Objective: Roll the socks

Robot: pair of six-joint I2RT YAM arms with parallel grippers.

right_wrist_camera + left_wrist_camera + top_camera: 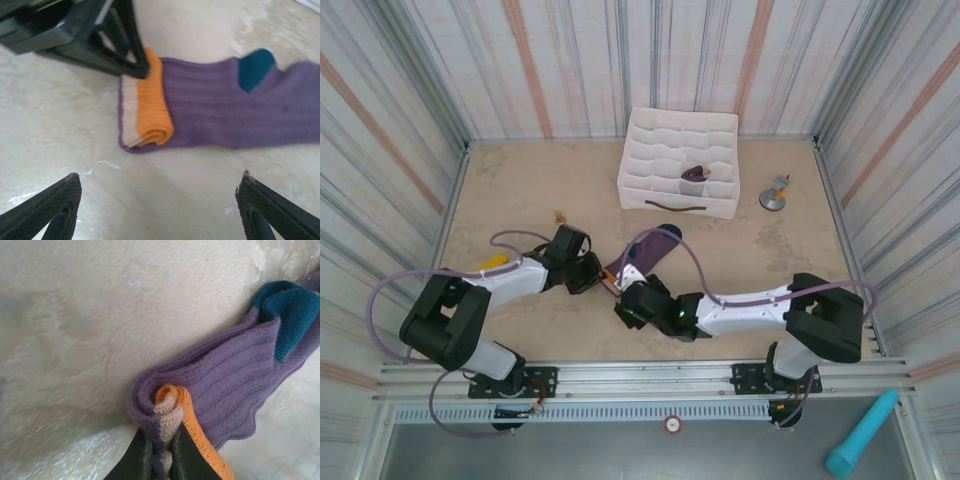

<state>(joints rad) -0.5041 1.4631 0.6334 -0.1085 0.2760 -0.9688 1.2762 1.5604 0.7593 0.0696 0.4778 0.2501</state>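
The purple socks point(235, 375) lie flat on the beige table, stacked, with a teal patch at the far end. Their orange and tan cuff end is curled into a small roll point(150, 107). My left gripper point(161, 460) is shut on that rolled end, and its black fingers point(132, 55) reach it from the upper left in the right wrist view. My right gripper point(160, 210) is open, wide apart and just short of the roll, with bare table between its fingertips. From above, the socks point(650, 252) lie between the left gripper point(595, 275) and the right gripper point(628, 300).
A white gridded fabric box point(650, 190) stands at the back with a purple bundle point(695, 176) in one cell. A small metal stand point(775, 194) sits to its right. A tiny brass piece point(558, 215) lies left of centre. Striped walls close in the table.
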